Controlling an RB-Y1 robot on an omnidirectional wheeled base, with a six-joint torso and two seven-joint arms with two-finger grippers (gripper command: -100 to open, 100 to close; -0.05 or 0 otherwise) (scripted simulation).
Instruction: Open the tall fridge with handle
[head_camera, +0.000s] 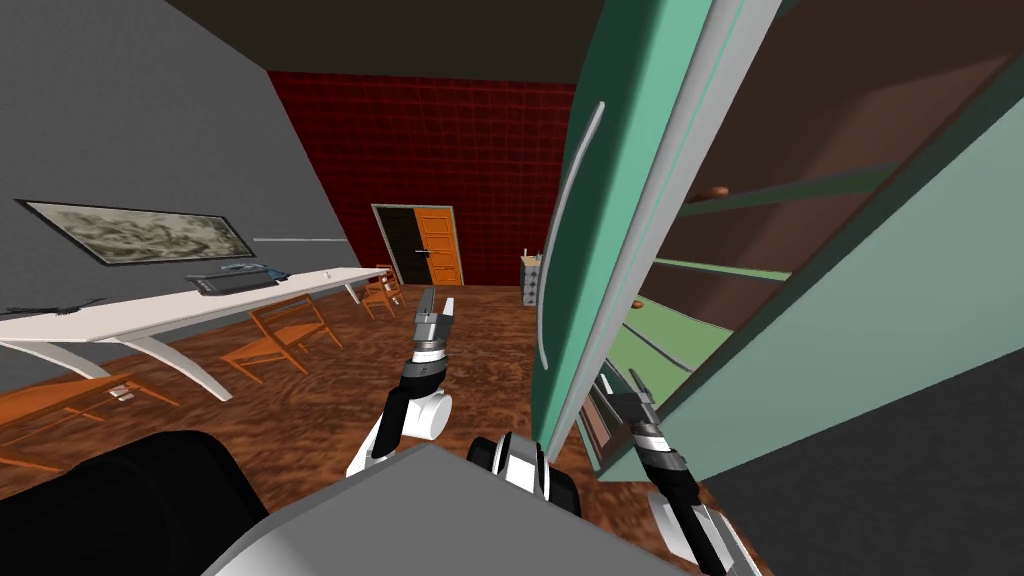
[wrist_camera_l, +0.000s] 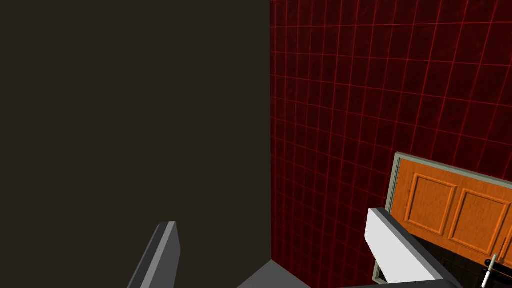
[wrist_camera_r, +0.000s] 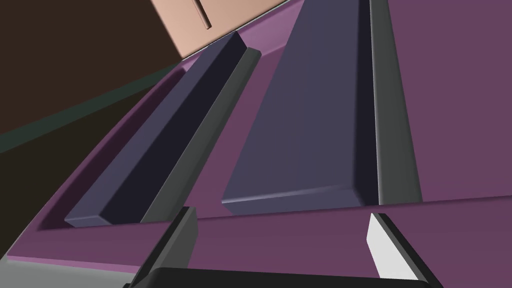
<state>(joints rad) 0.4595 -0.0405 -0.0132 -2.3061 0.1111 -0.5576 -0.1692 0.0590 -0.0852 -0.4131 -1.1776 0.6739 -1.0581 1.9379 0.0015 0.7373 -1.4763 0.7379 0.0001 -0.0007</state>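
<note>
Floor (head_camera: 480, 340): brown wood. Far wall (head_camera: 440, 150): dark red tile, with an orange door (head_camera: 438, 245). White table (head_camera: 180, 310) and chairs (head_camera: 285, 335) on my left.

Fridge (head_camera: 900, 300): tall, teal, close on my right. Its door (head_camera: 610, 200) stands swung open, long grey handle (head_camera: 565, 230) on the outer face, green shelves (head_camera: 720, 270) inside.

Right gripper (head_camera: 620, 383): behind the door's edge, facing a purple panel (wrist_camera_r: 310, 235), fingers apart, empty. Left gripper (head_camera: 438, 300): over the floor, fingers spread, empty.

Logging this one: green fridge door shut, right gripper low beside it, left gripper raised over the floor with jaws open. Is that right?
Not quite. The fridge door stands open, not shut: the head view shows the shelves inside. The rest holds: the right gripper is low beside it and the left gripper is raised over the floor, jaws open.
</note>
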